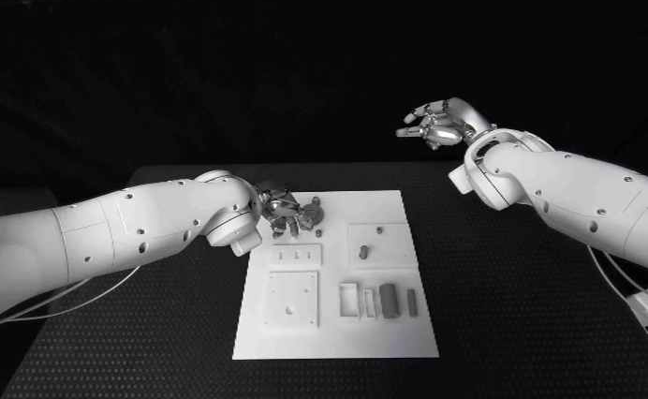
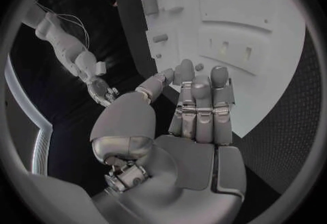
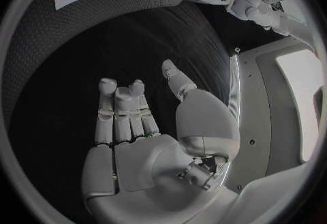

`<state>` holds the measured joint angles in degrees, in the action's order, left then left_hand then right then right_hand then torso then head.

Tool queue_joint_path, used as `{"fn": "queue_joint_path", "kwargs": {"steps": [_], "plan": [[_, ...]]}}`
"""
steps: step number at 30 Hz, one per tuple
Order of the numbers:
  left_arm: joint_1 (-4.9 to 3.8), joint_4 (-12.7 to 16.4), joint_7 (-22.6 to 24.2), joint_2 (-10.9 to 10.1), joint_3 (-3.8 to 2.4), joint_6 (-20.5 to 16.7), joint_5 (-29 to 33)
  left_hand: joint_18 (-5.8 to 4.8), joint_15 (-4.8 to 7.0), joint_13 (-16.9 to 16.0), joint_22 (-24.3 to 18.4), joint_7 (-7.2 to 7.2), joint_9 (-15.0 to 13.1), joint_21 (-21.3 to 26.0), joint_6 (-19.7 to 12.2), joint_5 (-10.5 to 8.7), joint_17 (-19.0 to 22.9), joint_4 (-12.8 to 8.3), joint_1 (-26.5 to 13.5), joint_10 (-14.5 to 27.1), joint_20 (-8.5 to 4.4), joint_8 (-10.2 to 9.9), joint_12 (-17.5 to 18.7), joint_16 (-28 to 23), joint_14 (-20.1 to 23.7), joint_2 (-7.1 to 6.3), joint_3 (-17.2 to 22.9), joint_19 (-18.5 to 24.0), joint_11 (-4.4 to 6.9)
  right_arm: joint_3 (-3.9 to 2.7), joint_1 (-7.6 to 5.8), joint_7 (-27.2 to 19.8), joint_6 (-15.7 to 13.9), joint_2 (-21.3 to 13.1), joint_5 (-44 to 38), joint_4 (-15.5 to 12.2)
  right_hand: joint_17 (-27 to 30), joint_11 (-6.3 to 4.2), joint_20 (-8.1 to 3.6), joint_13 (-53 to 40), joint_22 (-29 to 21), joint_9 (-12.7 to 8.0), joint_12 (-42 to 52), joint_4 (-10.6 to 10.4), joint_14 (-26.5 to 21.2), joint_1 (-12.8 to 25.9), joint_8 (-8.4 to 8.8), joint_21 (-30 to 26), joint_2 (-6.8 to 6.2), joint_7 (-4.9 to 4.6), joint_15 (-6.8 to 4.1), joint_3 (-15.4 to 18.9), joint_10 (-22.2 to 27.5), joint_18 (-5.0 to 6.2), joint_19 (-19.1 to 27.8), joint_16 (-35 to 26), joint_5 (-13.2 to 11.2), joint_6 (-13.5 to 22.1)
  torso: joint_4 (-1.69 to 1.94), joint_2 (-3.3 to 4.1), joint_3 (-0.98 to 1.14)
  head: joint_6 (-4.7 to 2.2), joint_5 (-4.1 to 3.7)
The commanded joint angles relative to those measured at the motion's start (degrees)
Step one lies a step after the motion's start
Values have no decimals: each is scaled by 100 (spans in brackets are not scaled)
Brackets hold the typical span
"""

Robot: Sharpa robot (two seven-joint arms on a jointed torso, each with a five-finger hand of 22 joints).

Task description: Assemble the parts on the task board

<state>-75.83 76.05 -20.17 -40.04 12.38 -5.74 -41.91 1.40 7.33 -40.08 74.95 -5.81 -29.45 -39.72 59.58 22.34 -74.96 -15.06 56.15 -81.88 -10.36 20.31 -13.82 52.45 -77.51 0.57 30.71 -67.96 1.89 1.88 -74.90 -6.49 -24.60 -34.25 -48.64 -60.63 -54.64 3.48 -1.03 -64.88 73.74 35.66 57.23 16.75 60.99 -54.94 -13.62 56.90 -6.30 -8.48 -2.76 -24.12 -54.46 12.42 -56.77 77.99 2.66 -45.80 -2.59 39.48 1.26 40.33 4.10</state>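
The black table (image 1: 540, 324) fills the lower half of the head view, and the white task board (image 1: 338, 343) lies at its centre, a tall plate running from mid-frame down toward the bottom edge. The left arm (image 1: 122, 230) comes in from the left edge, and the left hand (image 1: 287, 212) sits over the board's upper left corner; the left wrist view shows its fingers (image 2: 201, 104) extended side by side with a grey part between them and the thumb, their tips over the board's edge. The right arm (image 1: 567, 193) enters from the right edge, and the right hand (image 1: 434, 125) is raised at upper right of centre, well apart from the board, its fingers (image 3: 122, 109) straight and empty in the right wrist view. On the board, small grey parts (image 1: 389, 301) lie in a row at lower right of the plate, below and to the right of the left hand. One more grey part (image 1: 364, 251) lies in a square recess at right of centre, nearer that hand but not touching it.
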Motion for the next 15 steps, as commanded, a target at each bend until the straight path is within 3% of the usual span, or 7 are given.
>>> {"fn": "queue_joint_path", "kwargs": {"steps": [1, 6, 10, 15], "plan": [[-6, 27, -456, -21, 24, -41, -160, 306, 156, -349, 153, 209, -288, -316, 167, 35, -57, -32, 43, -217, -405, -45, -401, 358, -340, 38, 59, -525, 77, -4, -1, -84, 80, 5, 107, 27, 10, 8, 35, 9, 9, 3, 30, -8, -45, -3, 33, -19, 65, -153, 14, 35, 42, 197, 5, 32, 5, 103, -5, 2, 0, 35, 14], [-6, 87, -824, -40, 40, 8, -252, 422, 195, -1070, 136, 240, -334, -687, 125, 35, 100, -55, 7, -136, -455, -138, -1211, 819, -420, 85, 164, -709, 121, -4, -1, -83, 108, 12, 107, 41, 13, 8, 40, 16, 12, 4, 35, -8, -47, -16, 35, -18, 74, -152, 14, 41, 43, 201, 8, 35, 5, 100, -6, 11, -10, 63, 12], [-6, 105, -1012, -35, 45, -18, -259, 491, 194, -1215, 125, 234, -354, -816, 73, -5, 205, -52, 15, -92, -459, -186, -1412, 966, -410, 129, 197, -818, 116, -4, -1, -80, 136, 17, 106, 41, 14, 8, 43, 19, 13, 4, 37, -8, -48, -20, 36, -17, 78, -152, 14, 45, 44, 202, 10, 37, 5, 99, -18, 12, -8, 89, 15], [-6, 67, -1215, 1, 45, 123, -259, 695, 178, -1253, 37, 216, -388, -969, 33, -42, 384, -4, 19, 5, -464, -227, -1509, 1059, -332, 162, 197, -1292, 97, -4, -1, -73, 159, 20, 106, 54, 15, 8, 47, 23, 15, 5, 41, -10, -50, -23, 36, -17, 86, -152, 14, 49, 45, 204, 12, 39, 5, 97, -17, 13, -7, 139, 5]]}}
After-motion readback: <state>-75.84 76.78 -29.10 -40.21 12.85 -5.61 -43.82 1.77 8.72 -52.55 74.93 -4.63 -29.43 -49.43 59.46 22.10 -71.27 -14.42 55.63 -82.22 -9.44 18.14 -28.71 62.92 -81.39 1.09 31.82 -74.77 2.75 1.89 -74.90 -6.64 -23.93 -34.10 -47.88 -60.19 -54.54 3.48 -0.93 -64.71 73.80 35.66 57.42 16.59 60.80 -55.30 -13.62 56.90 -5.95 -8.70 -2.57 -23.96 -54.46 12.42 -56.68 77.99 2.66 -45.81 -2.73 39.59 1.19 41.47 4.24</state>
